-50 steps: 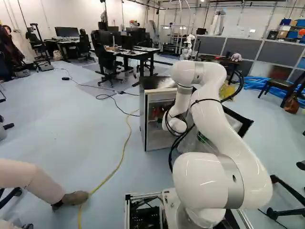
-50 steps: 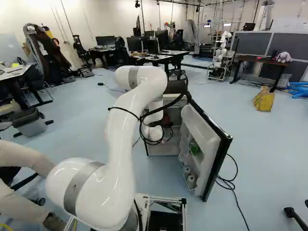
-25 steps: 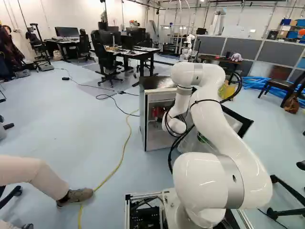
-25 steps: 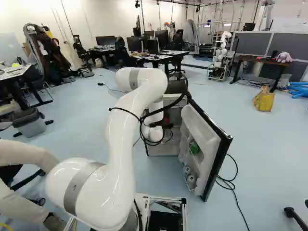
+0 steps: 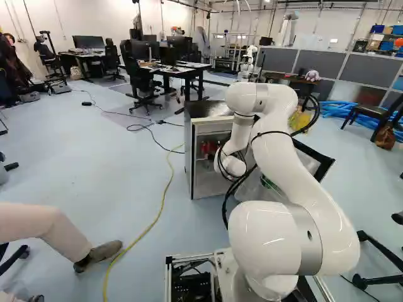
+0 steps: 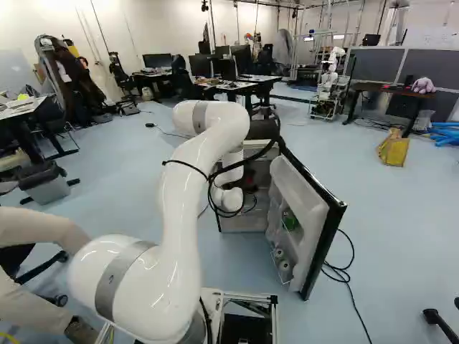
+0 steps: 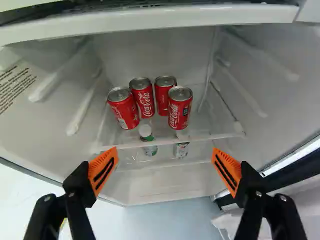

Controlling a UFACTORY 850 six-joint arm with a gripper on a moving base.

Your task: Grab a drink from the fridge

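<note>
Rises from the lower right of the left base view with the white arm (image 5: pixel 288 165), bending down at the open compact fridge (image 5: pixel 210 184) mid-frame. Holds the gripper (image 7: pixel 165 151) spread wide, facing four red soda cans (image 7: pixel 145 101) upright on a clear shelf (image 7: pixel 202 135). Leans over pale blue floor (image 5: pixel 119 170), with a black office chair (image 5: pixel 140 78) at that view's upper left.

"Coca-Cola" reads on 2 red cans (image 7: pixel 180 111), while the fridge wall (image 7: pixel 47 112) bears print (image 7: pixel 16 86) too small to read.
</note>
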